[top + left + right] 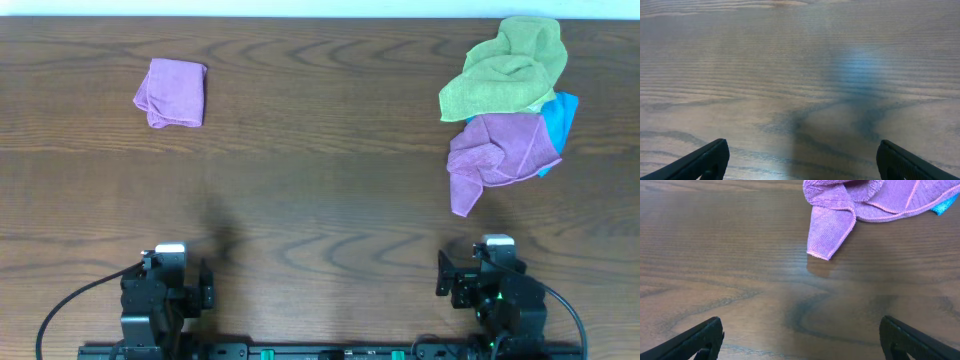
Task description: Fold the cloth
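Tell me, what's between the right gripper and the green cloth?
A crumpled purple cloth, with bare table nearer the right gripper. The green cloth touches its far edge. The overhead view shows it.

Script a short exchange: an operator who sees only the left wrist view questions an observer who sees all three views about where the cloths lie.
Operator: I see only bare table. Where is the green cloth?
Observer: The green cloth lies bunched up at the far right, overlapping a crumpled purple cloth.
Operator: Is anything on my side?
Observer: Yes, a folded purple cloth lies alone at the far left.
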